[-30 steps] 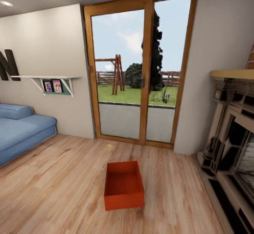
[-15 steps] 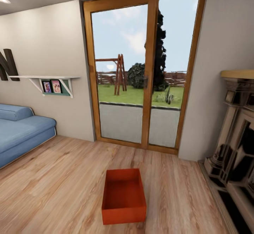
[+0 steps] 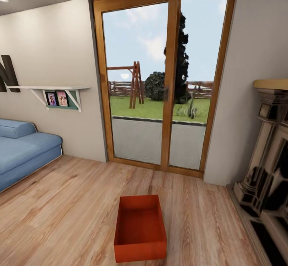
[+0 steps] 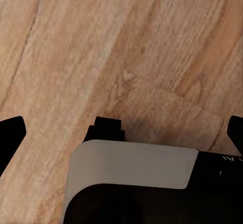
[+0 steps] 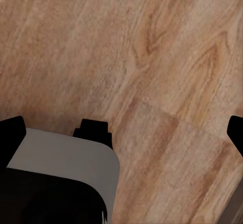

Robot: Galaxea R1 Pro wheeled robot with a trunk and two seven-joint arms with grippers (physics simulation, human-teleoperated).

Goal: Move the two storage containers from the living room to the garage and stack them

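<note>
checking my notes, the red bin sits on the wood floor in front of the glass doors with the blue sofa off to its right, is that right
Not quite: the blue sofa is off to the left of the red bin, not its right. The fireplace stands on the right. The head view shows it. The rest holds: the bin sits on the wood floor in front of the glass doors.

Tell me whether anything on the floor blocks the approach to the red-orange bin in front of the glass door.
Nothing visible does. The red-orange rectangular plastic bin sits alone on bare light wood plank floor, apart from the blue sofa on the left and the dark fireplace surround on the right.
</note>
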